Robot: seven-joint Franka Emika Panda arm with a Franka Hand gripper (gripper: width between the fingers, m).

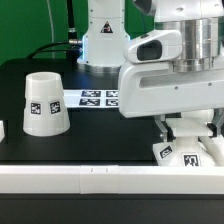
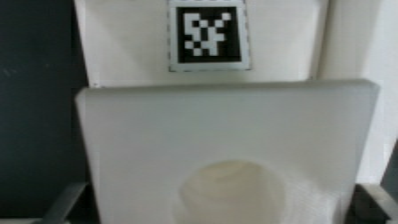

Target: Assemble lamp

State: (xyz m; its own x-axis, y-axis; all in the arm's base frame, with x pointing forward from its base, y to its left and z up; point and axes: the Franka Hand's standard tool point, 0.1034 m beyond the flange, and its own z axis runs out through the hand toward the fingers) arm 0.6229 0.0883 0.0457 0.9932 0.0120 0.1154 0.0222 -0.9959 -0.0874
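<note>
The gripper (image 1: 186,132) hung low over the tagged white lamp base (image 1: 190,158), just beside the white border bar (image 1: 90,178). Its fingers pinched the base. The shade (image 1: 45,103) stood wide end down, well apart on the black table (image 1: 100,135), with the marker board (image 1: 95,97) behind it.

Tagged white shade (image 1: 45,103) upright, well apart from base (image 1: 180,156).

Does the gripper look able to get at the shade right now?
Not yet: the shade stands alone with nothing between it and the gripper, but the gripper still holds the base.
</note>
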